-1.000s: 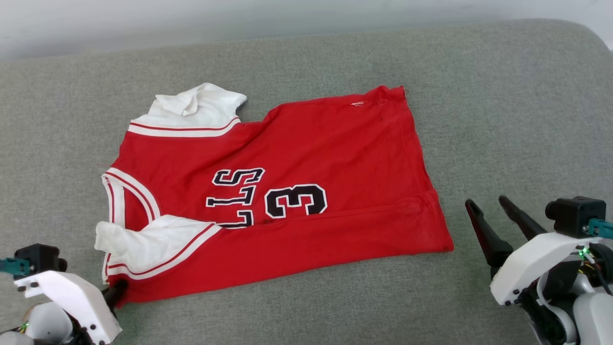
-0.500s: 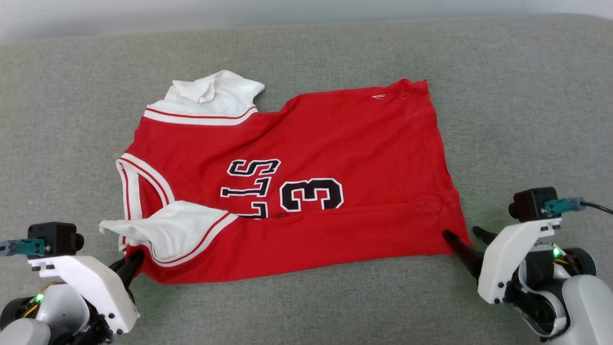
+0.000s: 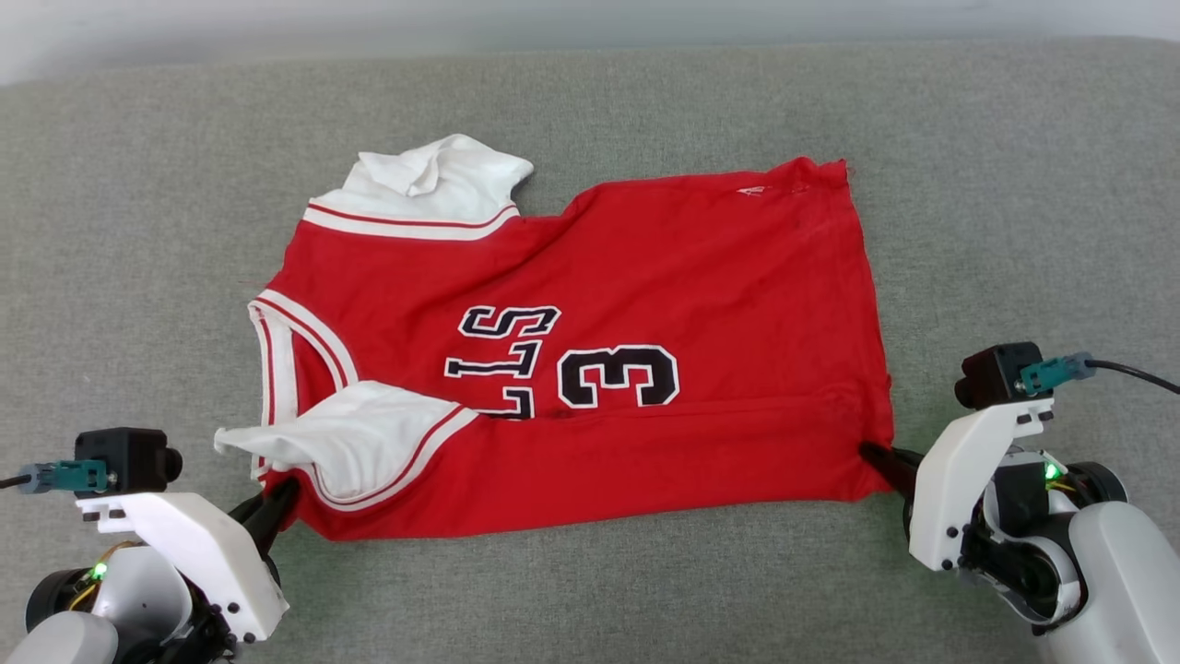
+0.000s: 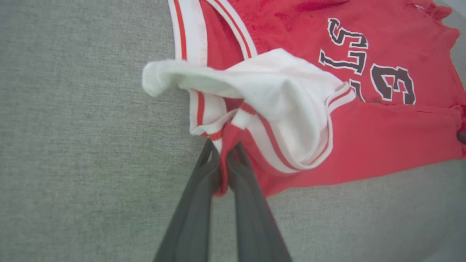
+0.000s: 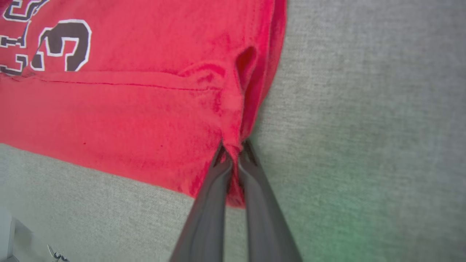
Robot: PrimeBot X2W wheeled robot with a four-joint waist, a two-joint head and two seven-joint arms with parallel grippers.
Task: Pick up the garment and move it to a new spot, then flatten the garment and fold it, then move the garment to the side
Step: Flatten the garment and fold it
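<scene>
Both grippers are pinched shut on the red jersey (image 3: 645,277): my left gripper (image 4: 222,160) bites the near corner by the striped sleeve trim, and my right gripper (image 5: 233,153) bites the near corner of the bottom hem. The jersey lies front up in the middle of the big grey cushion (image 3: 590,101), with its neck toward my left. The biggest worry, I think, is a slip, because each gripper holds only a tiny bit of thin cloth, and a hard pull could tug it free. If one arm goes up faster than the other, the floppy cloth may sag and bunch up. A long strip on the near side is folded over, and that fold could ride along. The cushion looks rough and woven, wide and flat. The jersey is soft and thin, almost a rectangle. The near white sleeve (image 3: 359,443) is puffy and flopped over the red, and the far white sleeve (image 3: 433,175) is crumpled. The black number 3 (image 3: 618,376) has a white edge and looks flat and stiff.
</scene>
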